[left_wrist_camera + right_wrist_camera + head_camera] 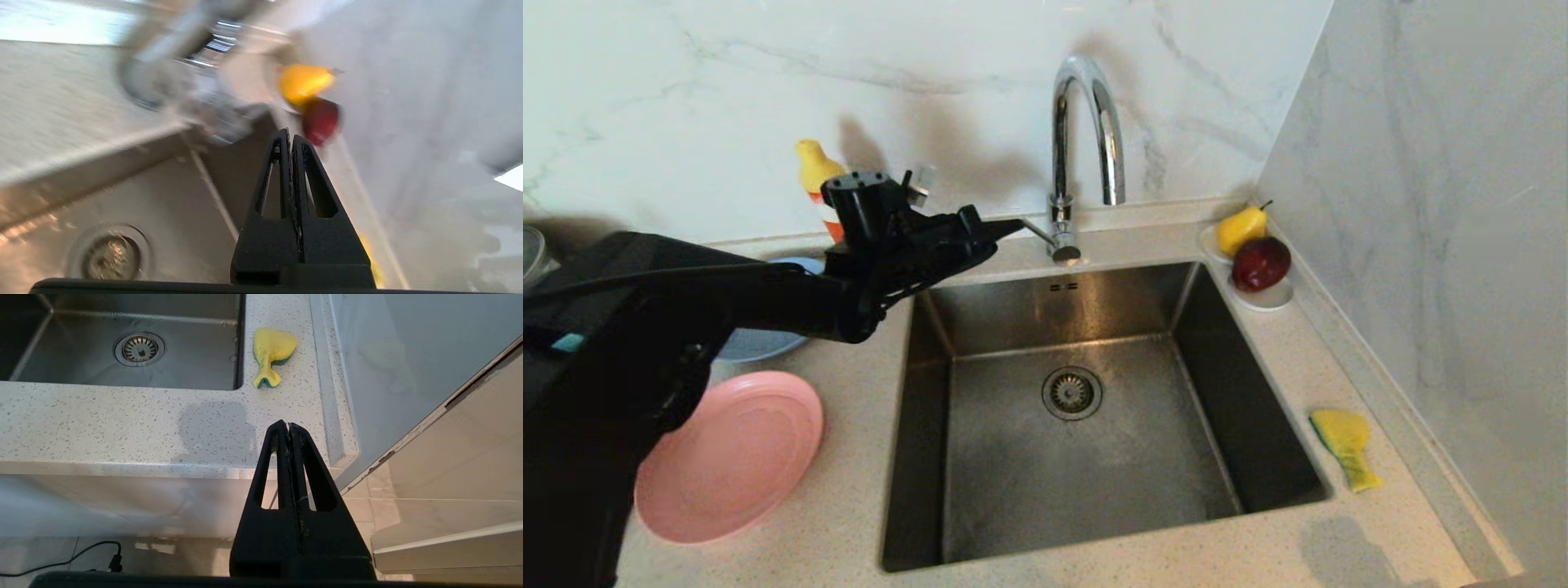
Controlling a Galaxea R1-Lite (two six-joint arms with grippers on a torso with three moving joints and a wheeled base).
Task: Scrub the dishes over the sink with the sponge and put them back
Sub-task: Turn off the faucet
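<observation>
The steel sink [1094,441] with its round drain [1072,393] fills the middle of the counter, a chrome faucet [1086,147] behind it. A pink plate [731,457] lies on the counter to the left, and a blue plate [760,343] shows partly under my left arm. The yellow sponge [1346,445] [271,353] lies crumpled on the counter right of the sink. My left gripper [1013,229] [291,139] is shut and empty, raised over the sink's back left corner, pointing toward the faucet. My right gripper [288,425] is shut and empty, above the counter's front edge.
An orange detergent bottle with a yellow cap [818,184] stands behind my left gripper. A small white dish [1266,298] with a pear [1241,229] and a red fruit [1260,263] sits at the back right corner. A marble wall [1437,204] closes the right side.
</observation>
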